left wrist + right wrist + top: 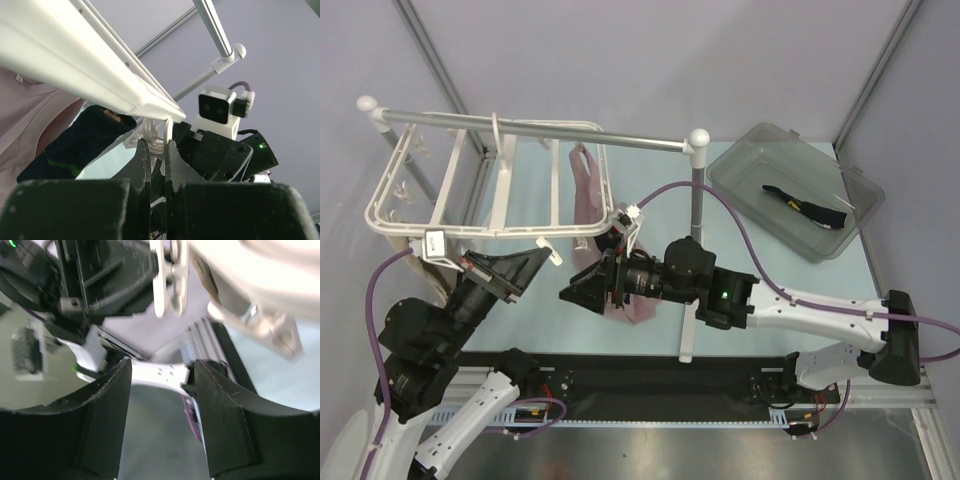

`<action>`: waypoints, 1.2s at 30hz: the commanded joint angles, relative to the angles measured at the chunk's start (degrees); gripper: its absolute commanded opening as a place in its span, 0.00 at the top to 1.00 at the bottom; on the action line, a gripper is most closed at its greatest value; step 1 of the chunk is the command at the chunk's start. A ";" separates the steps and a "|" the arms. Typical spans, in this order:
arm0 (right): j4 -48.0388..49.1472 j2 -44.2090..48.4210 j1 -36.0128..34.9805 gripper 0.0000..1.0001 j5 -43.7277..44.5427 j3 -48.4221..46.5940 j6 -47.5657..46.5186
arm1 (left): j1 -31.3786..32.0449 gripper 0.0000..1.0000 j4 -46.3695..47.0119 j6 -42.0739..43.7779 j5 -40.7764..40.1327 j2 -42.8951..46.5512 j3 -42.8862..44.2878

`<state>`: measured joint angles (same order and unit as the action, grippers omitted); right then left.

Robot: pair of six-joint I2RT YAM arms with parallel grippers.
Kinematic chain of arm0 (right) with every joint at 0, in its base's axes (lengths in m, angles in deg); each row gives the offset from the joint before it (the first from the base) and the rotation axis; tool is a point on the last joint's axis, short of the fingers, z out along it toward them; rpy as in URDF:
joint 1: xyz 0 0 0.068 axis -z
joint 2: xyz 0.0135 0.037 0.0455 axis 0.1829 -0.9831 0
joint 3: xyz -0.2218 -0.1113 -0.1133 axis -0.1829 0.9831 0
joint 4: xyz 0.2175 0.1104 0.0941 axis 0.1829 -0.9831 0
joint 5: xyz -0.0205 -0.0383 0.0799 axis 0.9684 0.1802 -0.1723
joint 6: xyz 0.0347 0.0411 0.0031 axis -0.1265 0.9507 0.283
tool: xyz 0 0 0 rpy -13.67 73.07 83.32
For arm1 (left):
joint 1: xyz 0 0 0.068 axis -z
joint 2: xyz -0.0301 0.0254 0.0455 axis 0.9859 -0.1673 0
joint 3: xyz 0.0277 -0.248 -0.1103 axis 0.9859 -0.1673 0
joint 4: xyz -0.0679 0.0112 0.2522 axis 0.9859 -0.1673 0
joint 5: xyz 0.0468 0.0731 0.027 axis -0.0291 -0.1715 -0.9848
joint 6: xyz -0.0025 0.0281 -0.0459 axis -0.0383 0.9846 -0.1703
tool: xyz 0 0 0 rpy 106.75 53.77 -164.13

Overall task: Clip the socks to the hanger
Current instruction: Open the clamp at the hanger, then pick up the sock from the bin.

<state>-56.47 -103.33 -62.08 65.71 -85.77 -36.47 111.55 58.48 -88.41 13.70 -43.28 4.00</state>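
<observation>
The white hanger (490, 175) hangs from the silver rail, and its edge bar crosses the left wrist view (90, 65). One dark sock (85, 142) hangs under that edge, next to the pink cloth; I cannot tell whether a clip holds it. The other sock (805, 208) lies in the clear bin. My left gripper (550, 254) is shut on a small white clip (169, 132) at the hanger's near edge. My right gripper (572, 292) is open and empty just below the hanger's near right corner; its jaws stand wide apart in the right wrist view (162, 371).
A pink cloth (584, 190) hangs from the hanger, behind my right gripper. The silver rail stand (693, 230) with white knobs rises mid-table. The clear bin (790, 190) sits at the back right. Another white clip (170, 275) hangs above my right fingers.
</observation>
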 commanded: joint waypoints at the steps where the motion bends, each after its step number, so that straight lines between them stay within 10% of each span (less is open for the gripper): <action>1: -8.50 6.87 -1.99 0.42 6.69 -2.35 -8.46 | 0.20 1.00 -1.15 1.25 -0.35 0.57 1.05; 12: -43.75 22.17 -4.37 0.46 29.37 -2.53 -19.38 | 0.11 1.00 -2.47 2.31 -0.53 0.92 1.23; 19: -59.91 30.27 -1.31 0.66 50.81 -2.44 -12.01 | 0.20 1.00 -3.60 2.84 -0.70 0.84 2.19; 24: -67.05 31.94 4.49 0.58 66.62 -2.35 -5.50 | 0.20 1.00 -4.14 3.10 -1.23 1.10 2.46; 29: -58.82 32.38 24.29 0.48 67.64 0.28 -15.11 | 0.20 1.00 -4.05 2.84 -0.88 1.10 2.19; 36: -45.79 23.17 65.41 0.36 33.16 2.48 -13.71 | 0.20 1.00 -5.01 3.54 -1.58 1.10 3.51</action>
<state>-109.65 -75.45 -10.34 115.87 -83.93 -52.51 111.55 53.65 -86.35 13.05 -42.29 5.25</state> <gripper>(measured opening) 0.635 0.071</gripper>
